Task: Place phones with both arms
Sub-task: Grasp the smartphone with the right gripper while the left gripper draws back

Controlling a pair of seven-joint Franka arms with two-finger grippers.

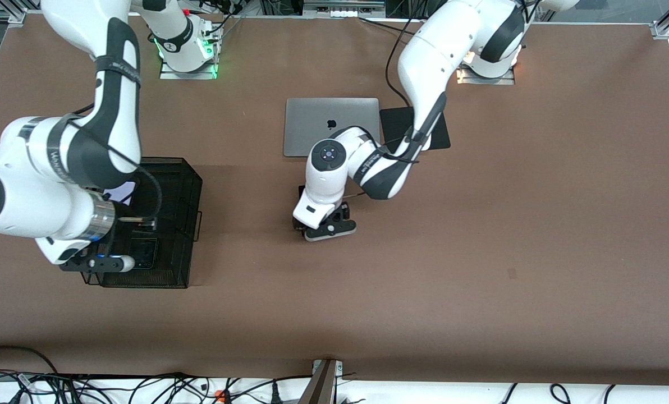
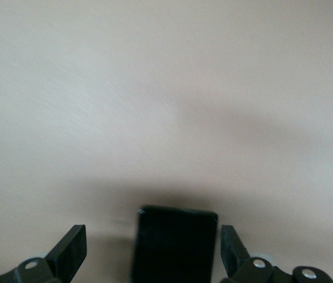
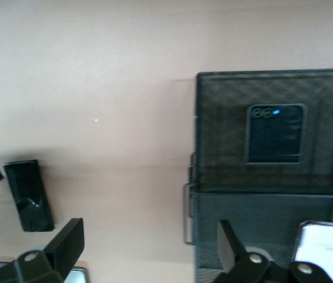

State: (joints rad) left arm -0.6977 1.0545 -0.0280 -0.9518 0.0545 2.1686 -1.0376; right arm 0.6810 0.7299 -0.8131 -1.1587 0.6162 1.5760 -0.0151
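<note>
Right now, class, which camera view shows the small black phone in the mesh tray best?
The right wrist view: the small black phone lies unobstructed in the mesh tray. The front view shows it partly hidden beneath the right arm; the left wrist view misses it.

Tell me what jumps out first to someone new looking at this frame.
The left gripper sits low at mid-table, fingers spread around a long black phone lying flat, just nearer the front camera than the silver laptop. The right gripper hangs open over the black mesh tray at the right arm's end, which holds a small black phone in one compartment and a pale phone in another.
</note>
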